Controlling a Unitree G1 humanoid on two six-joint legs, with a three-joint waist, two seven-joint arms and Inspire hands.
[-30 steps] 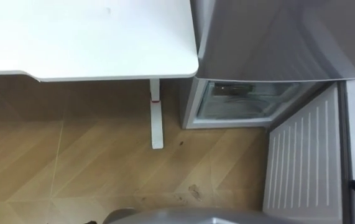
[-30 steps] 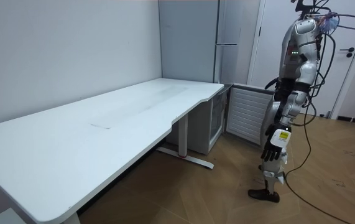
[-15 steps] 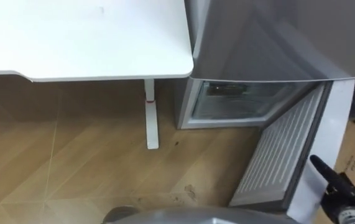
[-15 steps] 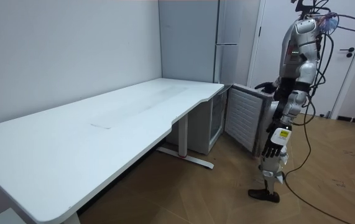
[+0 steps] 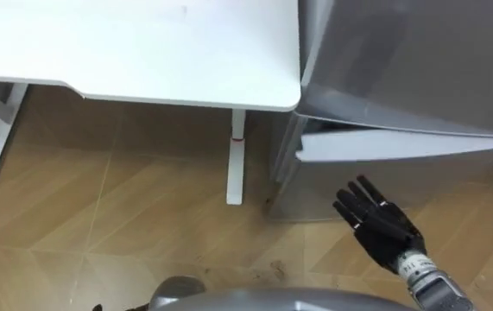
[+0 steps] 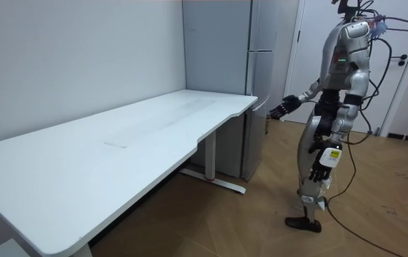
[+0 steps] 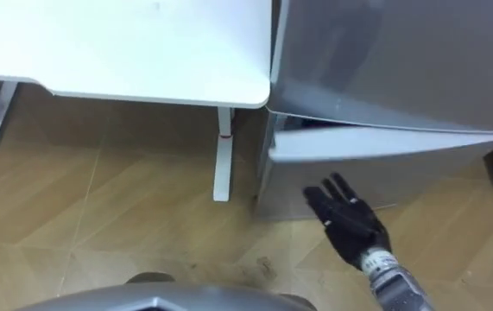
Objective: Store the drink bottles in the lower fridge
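Nearest, the right robot hand [image 5: 376, 226] hovered low over the pale wooden floor [image 5: 99, 225]. Its fingers were spread and straight, holding nothing, and it was just in front of the grey lower fridge door [image 5: 453, 177]. In the room view the left robot hand [image 6: 319, 161] hung loose and empty at the robot's side.

The door stood all but shut, with a dark slit at its top left corner. Whether it had latched, and whether the drinks sat behind it, could not be told.

The likely trouble was a door left ajar. A light or off-centre push from flat fingers could let it bounce back, and a fingertip could catch in the seam.

Left of the fridge, the white bench leg [image 5: 236, 160] stood close to the door's edge. Farther off lay the white bench [image 5: 142, 43] and the tall grey upper fridge door [image 5: 410, 60]. Nothing stood between hand and door.
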